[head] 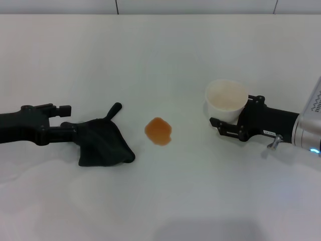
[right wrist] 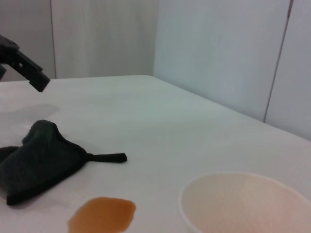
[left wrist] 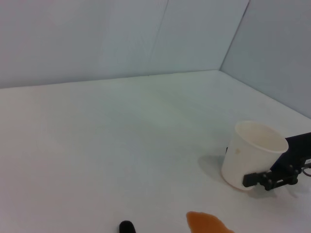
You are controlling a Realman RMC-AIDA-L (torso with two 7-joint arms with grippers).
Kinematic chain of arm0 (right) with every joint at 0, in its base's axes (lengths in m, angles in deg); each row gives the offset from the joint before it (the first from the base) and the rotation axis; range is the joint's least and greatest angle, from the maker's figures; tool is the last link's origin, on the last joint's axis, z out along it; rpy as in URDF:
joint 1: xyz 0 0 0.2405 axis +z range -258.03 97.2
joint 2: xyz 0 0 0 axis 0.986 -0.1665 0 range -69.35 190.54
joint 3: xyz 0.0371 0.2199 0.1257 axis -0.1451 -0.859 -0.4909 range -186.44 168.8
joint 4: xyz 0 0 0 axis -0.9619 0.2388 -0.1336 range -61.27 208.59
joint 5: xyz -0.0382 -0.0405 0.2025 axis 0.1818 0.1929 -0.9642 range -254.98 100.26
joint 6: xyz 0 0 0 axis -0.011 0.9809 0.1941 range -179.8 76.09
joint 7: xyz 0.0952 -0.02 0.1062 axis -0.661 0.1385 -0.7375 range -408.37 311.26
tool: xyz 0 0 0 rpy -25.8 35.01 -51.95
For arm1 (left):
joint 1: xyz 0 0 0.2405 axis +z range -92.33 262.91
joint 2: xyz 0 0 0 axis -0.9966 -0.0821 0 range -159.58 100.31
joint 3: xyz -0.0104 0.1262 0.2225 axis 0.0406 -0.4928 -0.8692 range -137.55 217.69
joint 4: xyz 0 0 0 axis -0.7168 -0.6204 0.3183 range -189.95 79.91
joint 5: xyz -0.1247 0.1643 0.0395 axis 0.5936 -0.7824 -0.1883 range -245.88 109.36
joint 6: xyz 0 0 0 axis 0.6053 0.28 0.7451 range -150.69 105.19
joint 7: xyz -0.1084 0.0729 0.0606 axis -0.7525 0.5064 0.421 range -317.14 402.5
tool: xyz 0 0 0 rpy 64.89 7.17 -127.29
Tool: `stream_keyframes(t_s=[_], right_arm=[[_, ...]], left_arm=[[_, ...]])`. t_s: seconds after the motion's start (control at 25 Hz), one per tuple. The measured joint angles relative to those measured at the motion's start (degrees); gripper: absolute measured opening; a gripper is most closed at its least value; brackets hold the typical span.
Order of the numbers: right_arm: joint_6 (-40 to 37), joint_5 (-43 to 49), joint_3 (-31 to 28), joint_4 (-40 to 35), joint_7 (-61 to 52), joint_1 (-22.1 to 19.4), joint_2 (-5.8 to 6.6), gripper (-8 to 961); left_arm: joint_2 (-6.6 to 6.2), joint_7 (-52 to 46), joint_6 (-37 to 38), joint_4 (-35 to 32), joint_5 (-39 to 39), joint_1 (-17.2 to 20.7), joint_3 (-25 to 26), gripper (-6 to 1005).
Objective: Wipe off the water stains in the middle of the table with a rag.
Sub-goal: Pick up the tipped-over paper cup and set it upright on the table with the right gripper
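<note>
The water stain (head: 158, 131) is a small orange-amber blotch in the middle of the white table (head: 160, 60). It also shows in the right wrist view (right wrist: 102, 214) and at the edge of the left wrist view (left wrist: 206, 223). The dark rag (head: 103, 144) lies crumpled to the stain's left, its thin tail pointing away, and shows in the right wrist view (right wrist: 39, 162). My left gripper (head: 70, 118) is open at the rag's left edge, its lower finger above the cloth. My right gripper (head: 230, 111) is shut on a white paper cup (head: 225, 98) standing right of the stain.
The cup (left wrist: 252, 155) stands upright with the right gripper's fingers (left wrist: 265, 179) at its base. A wall runs along the table's far edge (head: 160, 13). One left finger (right wrist: 26, 70) shows above the rag in the right wrist view.
</note>
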Motion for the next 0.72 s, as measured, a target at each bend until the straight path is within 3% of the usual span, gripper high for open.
stream_keyframes(t_s=[0.08, 0.52, 0.72], right_arm=[[-0.3, 0.0, 0.0, 0.0, -0.3, 0.0, 0.0, 645], [-0.4, 0.1, 0.6, -0.1, -2.5, 0.3, 0.23, 877], [-0.4, 0.1, 0.6, -0.2, -2.9, 0.3, 0.29, 868]], left_arm=[[0.0, 0.0, 0.0, 0.0, -0.1, 0.0, 0.0, 851], [0.0, -0.1, 0.0, 0.0, -0.1, -0.1, -0.1, 849], [0.0, -0.2, 0.1, 0.0, -0.2, 0.0, -0.1, 849]])
